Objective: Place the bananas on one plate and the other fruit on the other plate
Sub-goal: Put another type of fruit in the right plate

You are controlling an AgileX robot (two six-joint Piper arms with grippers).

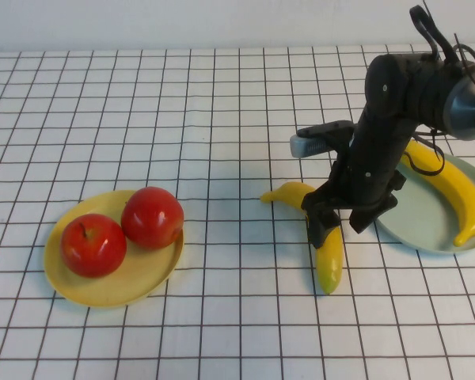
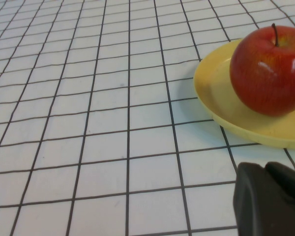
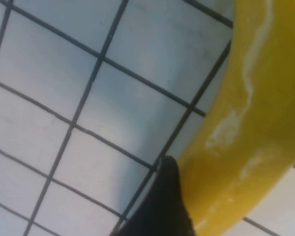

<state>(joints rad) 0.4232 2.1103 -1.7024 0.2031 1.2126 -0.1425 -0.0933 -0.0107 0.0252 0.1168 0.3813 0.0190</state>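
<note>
While the right end effector reaches down over a banana lying on the gridded tabletop just left of the blue-green plate, its fingers are spread astride the fruit, one fingertip touching the yellow skin. A second banana already rests on that plate. Far to the left, the yellow plate carries both red apples side by side. The left end effector sits just beside the yellow plate; its fingers are shut on nothing.
</note>
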